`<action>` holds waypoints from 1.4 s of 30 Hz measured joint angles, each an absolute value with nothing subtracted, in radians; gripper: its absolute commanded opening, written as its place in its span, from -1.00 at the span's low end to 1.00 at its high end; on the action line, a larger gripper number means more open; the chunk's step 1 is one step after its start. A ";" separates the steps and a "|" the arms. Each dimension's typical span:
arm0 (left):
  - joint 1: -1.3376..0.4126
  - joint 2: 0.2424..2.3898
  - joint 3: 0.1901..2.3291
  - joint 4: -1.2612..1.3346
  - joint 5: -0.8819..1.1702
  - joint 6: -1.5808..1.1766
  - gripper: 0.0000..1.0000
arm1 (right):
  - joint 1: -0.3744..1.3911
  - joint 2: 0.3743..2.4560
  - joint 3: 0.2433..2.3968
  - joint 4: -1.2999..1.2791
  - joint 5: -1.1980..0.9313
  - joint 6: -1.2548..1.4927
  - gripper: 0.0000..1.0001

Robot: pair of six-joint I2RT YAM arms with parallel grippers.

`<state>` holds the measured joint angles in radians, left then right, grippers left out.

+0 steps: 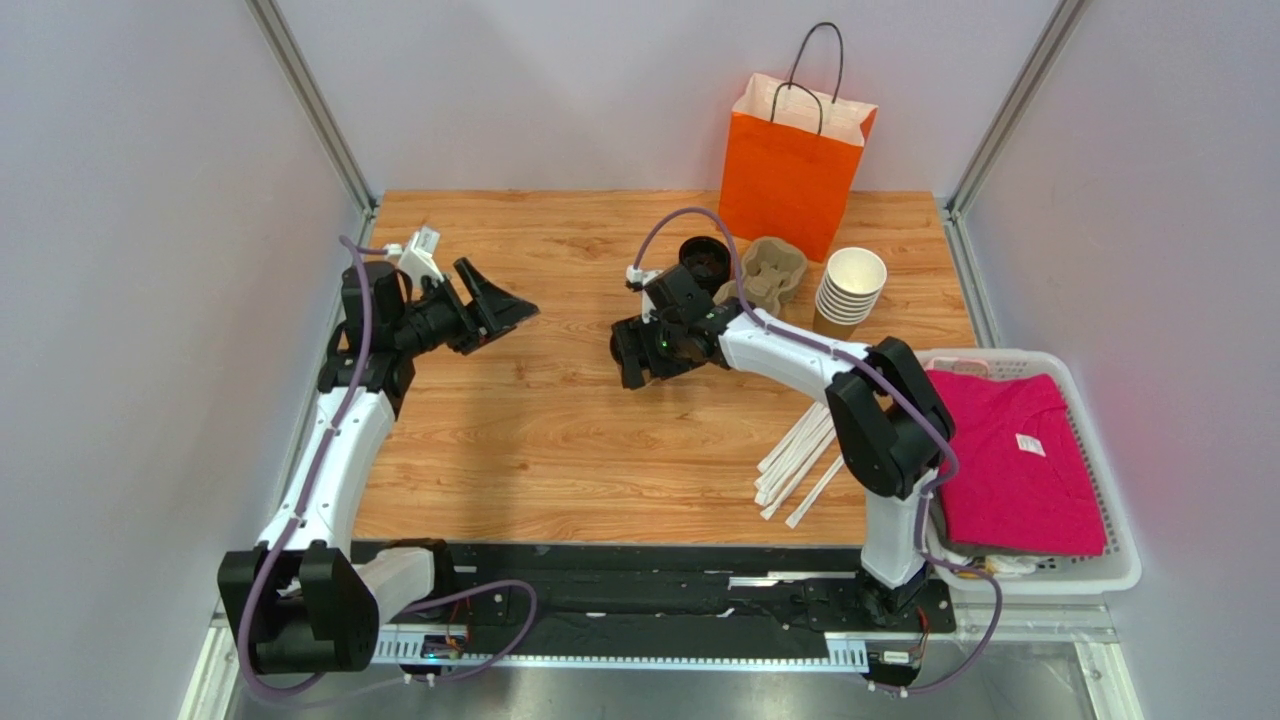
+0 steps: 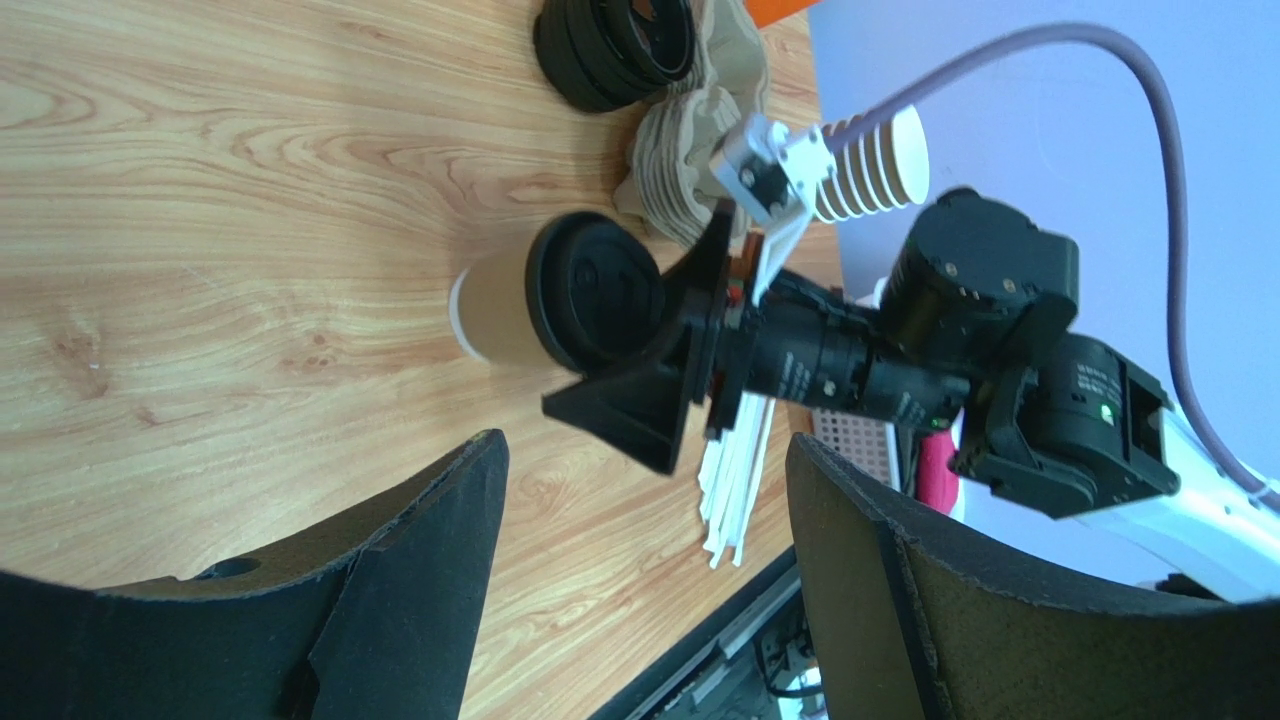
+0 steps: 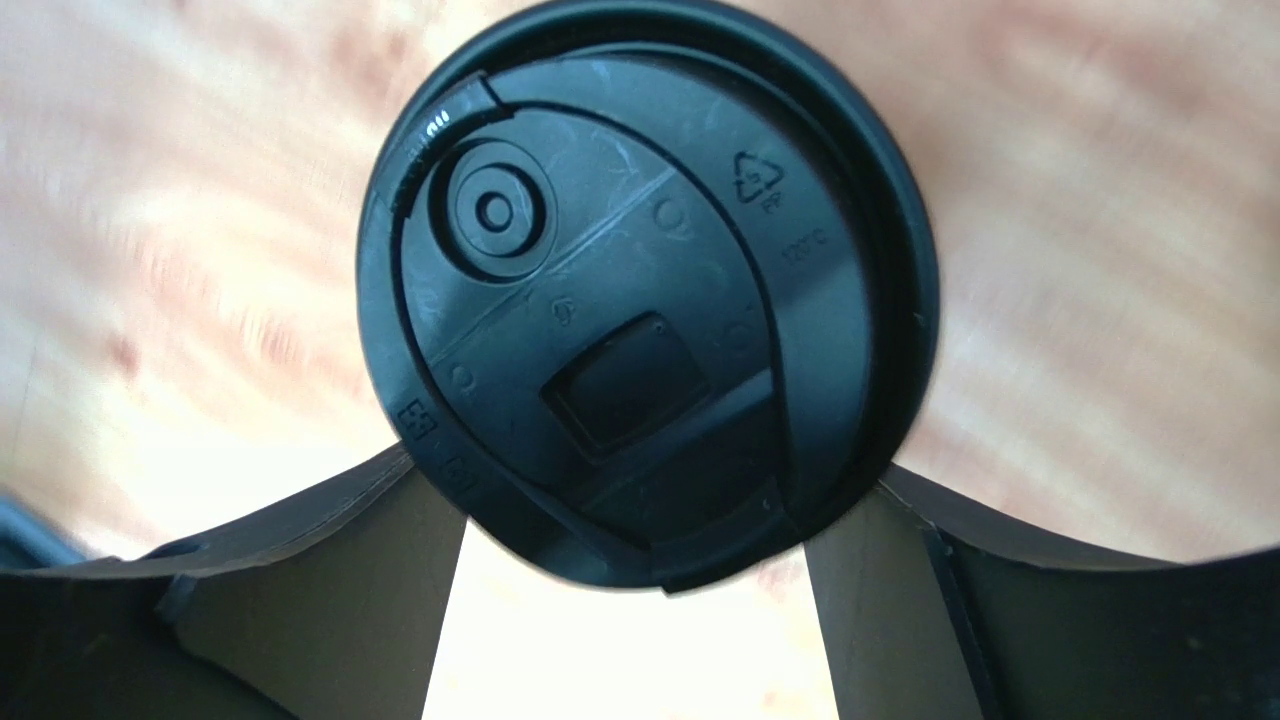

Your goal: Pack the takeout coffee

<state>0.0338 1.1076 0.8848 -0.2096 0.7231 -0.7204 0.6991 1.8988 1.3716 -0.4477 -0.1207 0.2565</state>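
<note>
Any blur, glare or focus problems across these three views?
Top external: even light, sharp, only soft shadows on the table. Left wrist: cup sharp, left claw dark with little detail. Right wrist: black lid fills the frame, in focus; table behind it blurred, washed out to near white at the bottom.

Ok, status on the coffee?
Left gripper open, empty. Right gripper open, straddling lid of takeout coffee, upright on table. Cup carrier sits between it and orange bag.
</note>
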 measured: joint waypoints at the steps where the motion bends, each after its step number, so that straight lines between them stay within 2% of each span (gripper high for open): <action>1: 0.036 1.110 0.884 -0.208 0.723 -0.720 0.54 | 0.695 1.917 1.390 -0.443 -0.121 0.256 0.59; 12: 0.046 1.141 0.882 -0.197 0.728 -0.720 0.54 | 0.630 2.115 1.576 -0.377 -0.200 0.234 0.63; 19: 0.047 1.140 0.868 -0.216 0.742 -0.710 0.53 | 0.601 2.098 1.583 -0.419 -0.274 0.177 0.64; 25: 0.047 1.137 0.869 -0.251 0.801 -0.683 0.47 | 0.530 1.935 1.585 -0.616 -0.394 0.019 0.61; 27: 0.047 1.136 0.875 -0.273 0.824 -0.667 0.45 | 0.473 1.876 1.623 -0.696 -0.423 -0.042 0.56; 30: 0.047 1.136 0.892 -0.304 0.849 -0.635 0.43 | 0.389 1.849 1.749 -0.823 -0.415 -0.150 0.35; 31: 0.047 1.136 0.898 -0.311 0.856 -0.623 0.43 | 0.366 1.855 1.798 -0.871 -0.400 -0.191 0.21; 35: 0.047 1.136 0.912 -0.325 0.874 -0.599 0.38 | 0.333 1.900 1.923 -1.034 -0.334 -0.324 -0.13; 37: 0.047 1.137 0.912 -0.327 0.882 -0.597 0.38 | 0.333 1.925 1.924 -1.101 -0.309 -0.374 -0.23; 42: 0.047 1.137 0.912 -0.332 0.889 -0.596 0.37 | 0.333 1.992 1.910 -1.196 -0.252 -0.459 -0.29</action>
